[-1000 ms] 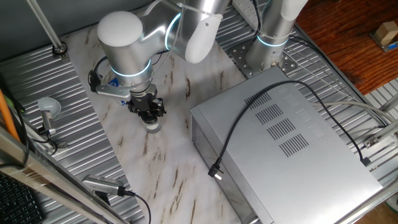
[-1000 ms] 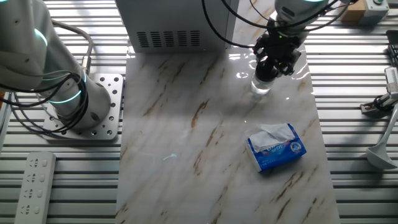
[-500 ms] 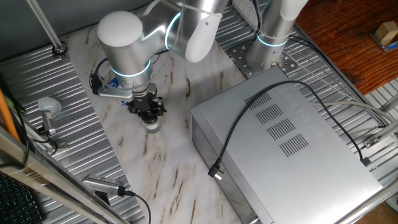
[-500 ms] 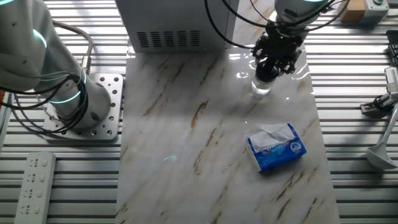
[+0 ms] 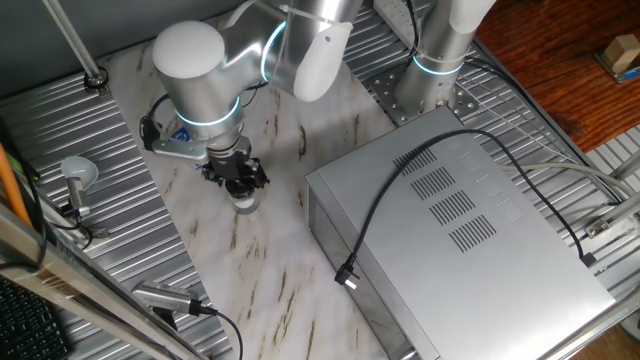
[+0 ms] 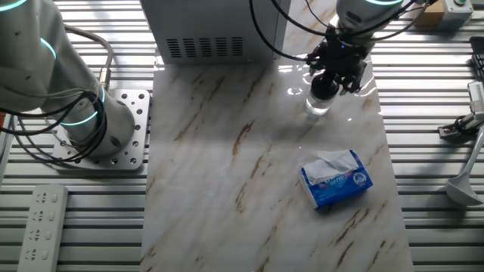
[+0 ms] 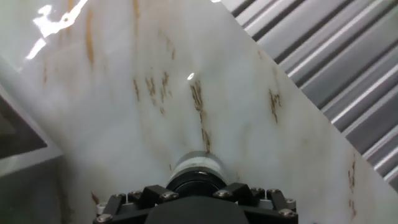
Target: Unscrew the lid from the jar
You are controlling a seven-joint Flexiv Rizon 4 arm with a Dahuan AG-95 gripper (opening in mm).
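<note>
Hand view: the tool [image 6: 327, 81], pointed straight down, is clamped on the small round black lid [image 7: 196, 182] of the small clear jar [image 6: 317, 103] beneath it.

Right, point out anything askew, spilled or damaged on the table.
Nothing stands out. The jar stands upright on the marble with the pincer on its lid; the tissue packet lies dry and apart, tissue poking from its top.

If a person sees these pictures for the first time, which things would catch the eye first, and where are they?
Probably the gripper, set down over the black lid of a small clear jar standing on the marble table; the fingers seem closed around the lid. Next, the big grey metal box with a black cable lying on top, and the blue-and-white packet lying apart from the jar.
</note>
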